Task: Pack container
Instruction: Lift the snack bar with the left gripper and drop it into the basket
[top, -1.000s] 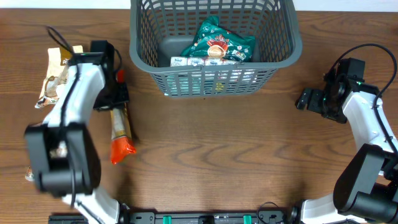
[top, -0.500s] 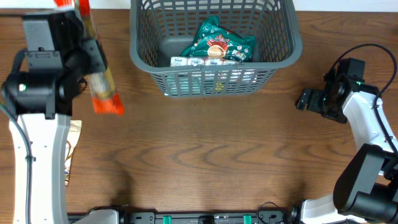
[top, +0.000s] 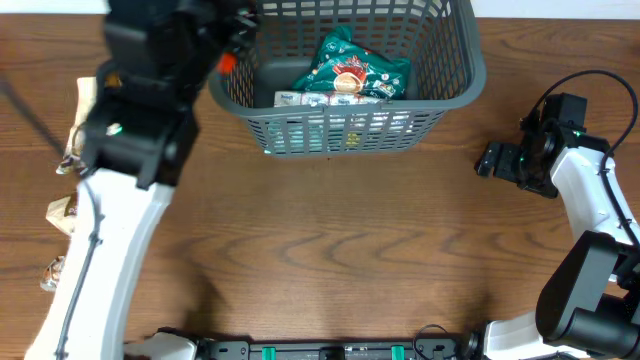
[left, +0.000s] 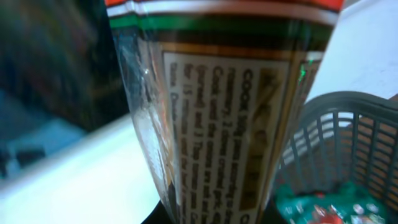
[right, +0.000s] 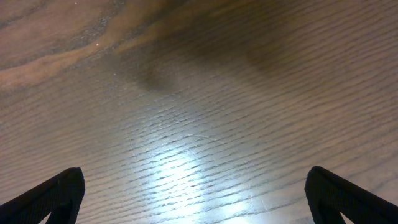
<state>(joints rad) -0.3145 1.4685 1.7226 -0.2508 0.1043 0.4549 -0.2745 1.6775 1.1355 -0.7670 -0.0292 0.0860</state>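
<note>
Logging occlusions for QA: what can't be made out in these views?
Left gripper: overhead, out of frame; left wrist, long packet fills the frame.
Long packet's ends: cut off by wrist-view edges.
Container floor: overhead, partly under green packet.
Loose packets: overhead, partly behind left arm.

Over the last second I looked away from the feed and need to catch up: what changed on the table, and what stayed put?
The left arm lifted the long orange-ended packet off the table left of the container and swung it up to the container's left rim, gripped throughout. The open right claw, the green packet in the container and the snacks at the table's left edge stayed.
</note>
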